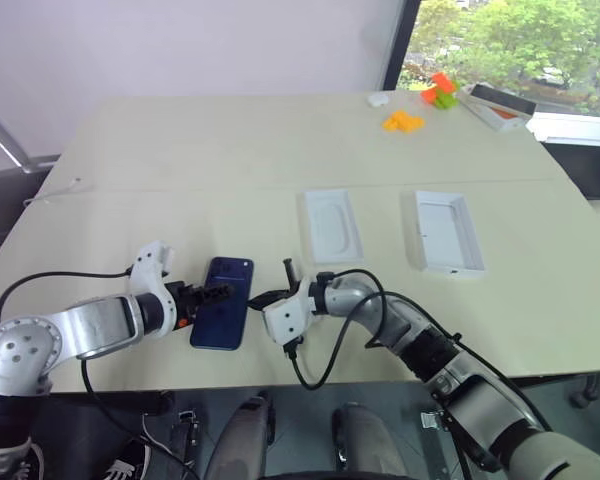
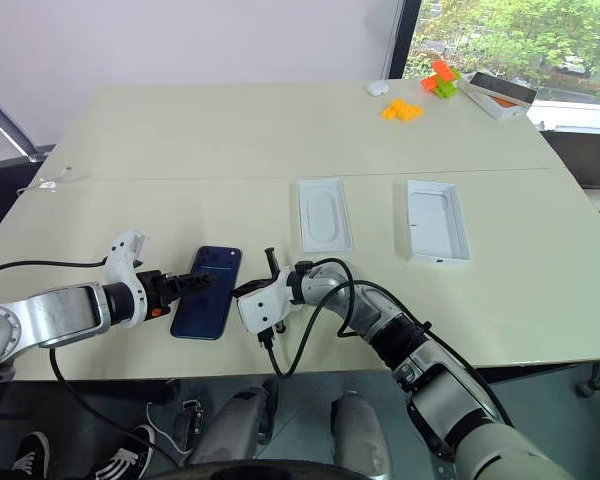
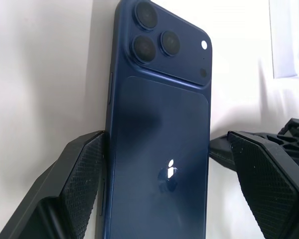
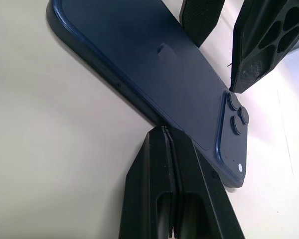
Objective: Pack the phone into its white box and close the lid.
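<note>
Phone [image 1: 222,302] flat, back up, near table edge, 7 o'clock of white box [image 1: 447,232]; left gripper [image 3: 159,174] spread wide, straddling phone, nothing grasped; right gripper [image 4: 173,149] clenched empty, tips against phone's long edge; risk: glossy shell slipping sideways if pads close off-centre, or right tips nudging phone askew.

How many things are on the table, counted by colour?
Dark blue: 1, the phone
White: 3, box lid, white box, small white object
Orange or orange-green: 2, orange pieces, orange-green item
Orange-and-white: 1, box
Total: 7
</note>
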